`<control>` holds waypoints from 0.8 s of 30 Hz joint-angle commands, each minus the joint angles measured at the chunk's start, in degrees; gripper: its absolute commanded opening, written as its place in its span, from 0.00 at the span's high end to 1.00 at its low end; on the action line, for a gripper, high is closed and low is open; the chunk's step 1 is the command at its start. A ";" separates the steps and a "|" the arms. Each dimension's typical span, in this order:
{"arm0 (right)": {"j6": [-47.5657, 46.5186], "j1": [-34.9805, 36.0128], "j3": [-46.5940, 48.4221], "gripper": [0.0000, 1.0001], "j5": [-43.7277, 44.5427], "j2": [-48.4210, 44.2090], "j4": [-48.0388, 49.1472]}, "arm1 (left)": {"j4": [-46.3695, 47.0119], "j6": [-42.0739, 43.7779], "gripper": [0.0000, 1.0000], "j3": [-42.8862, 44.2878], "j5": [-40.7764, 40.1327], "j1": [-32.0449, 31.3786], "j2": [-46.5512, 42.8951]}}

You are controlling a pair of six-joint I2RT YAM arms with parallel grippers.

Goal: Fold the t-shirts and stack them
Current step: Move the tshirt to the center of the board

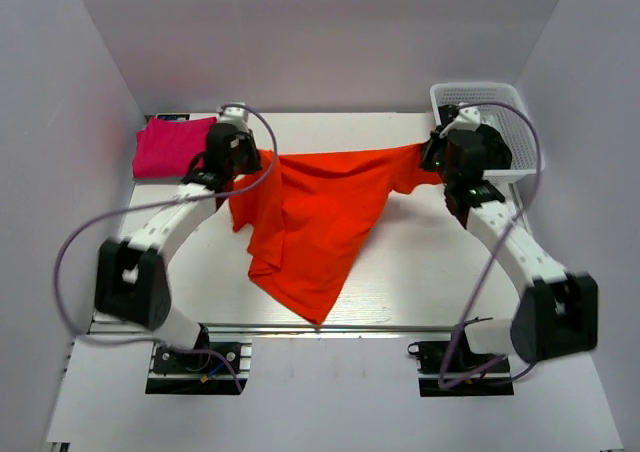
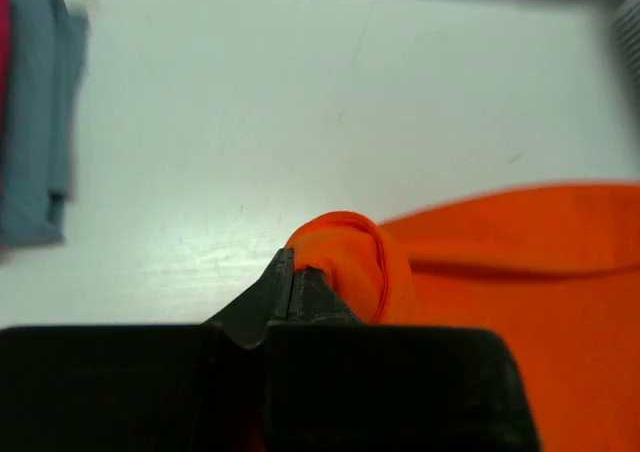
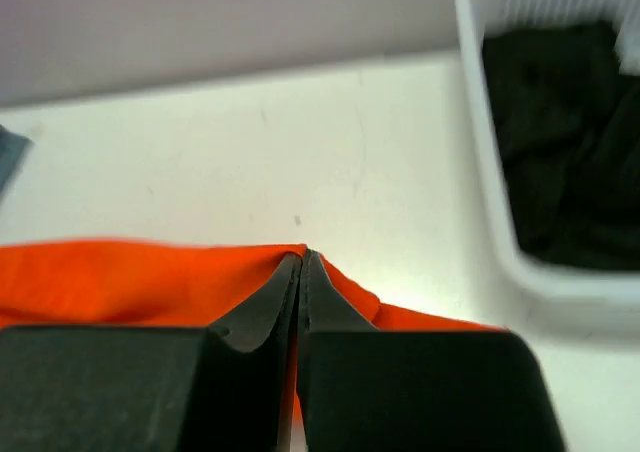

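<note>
The orange t-shirt (image 1: pixel 310 222) is stretched taut across the far half of the table (image 1: pixel 420 272), its bulk draping toward the near edge. The left fingers (image 2: pixel 291 277) pinch one end and the right fingers (image 3: pixel 302 272) pinch the other. A magenta t-shirt (image 1: pixel 170 147) lies at the far left corner, and a basket (image 1: pixel 480 90) with black t-shirts (image 3: pixel 560 152) sits at the far right corner.

orange tee (image 1: pixel 310 222); pink tee (image 1: pixel 170 147); wht basket (image 1: pixel 478 88)

Lab booth, plain white walls (image 1: pixel 320 32)

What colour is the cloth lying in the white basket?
Black. The dark cloth in the basket shows best in the right wrist view.
</note>
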 commanded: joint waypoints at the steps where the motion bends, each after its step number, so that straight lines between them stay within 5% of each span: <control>1: 8.85 -0.31 2.28 1.00 0.14 10.11 1.87 | -1.21 -1.63 1.00 2.53 -2.43 0.28 9.97; 6: 9.03 -0.14 21.51 1.00 5.55 28.88 -14.46 | 1.05 -0.85 1.00 11.33 -6.48 0.80 24.13; 10: 7.27 -0.57 31.79 1.00 7.13 42.05 -16.14 | 0.71 0.22 1.00 21.23 -6.30 0.80 33.10; 21: -2.48 -1.36 50.00 1.00 16.81 56.76 -16.67 | 1.15 1.79 1.00 34.88 -11.66 1.33 45.85; 24: -9.86 -1.54 55.36 0.87 18.20 61.15 -14.48 | 1.86 3.03 0.96 38.65 -13.07 1.85 48.83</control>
